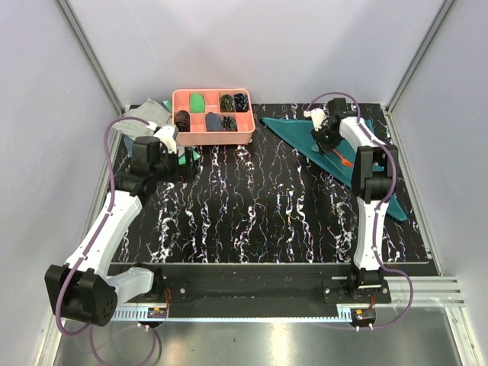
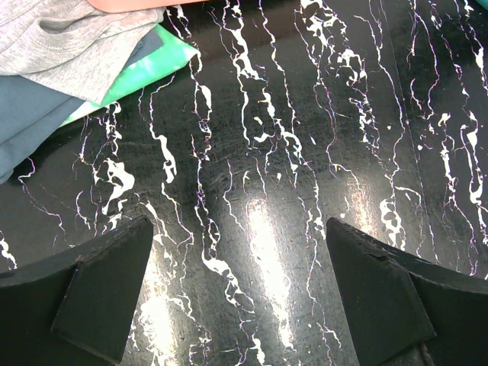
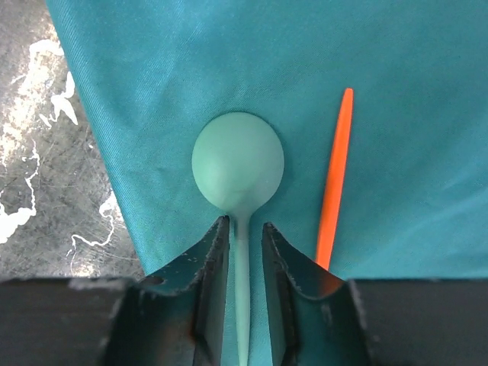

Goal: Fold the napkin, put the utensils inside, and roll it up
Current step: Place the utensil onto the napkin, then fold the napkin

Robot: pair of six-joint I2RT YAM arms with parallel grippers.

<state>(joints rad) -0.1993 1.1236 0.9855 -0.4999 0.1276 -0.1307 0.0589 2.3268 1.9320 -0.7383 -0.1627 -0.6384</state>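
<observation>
the step in hand was laying the utensils on the napkin (image 1: 293, 133), which lay folded at the table's far right. the right gripper (image 3: 244, 242) straddled the spoon (image 3: 238, 164) handle with jaws nearly together; whether they pinched it, i could not tell. the fork (image 3: 335, 183) lay just right of the spoon. the left gripper (image 2: 236, 282) hung spread over the bare table (image 2: 305, 114), far left. next likely: letting go, then rolling.
</observation>
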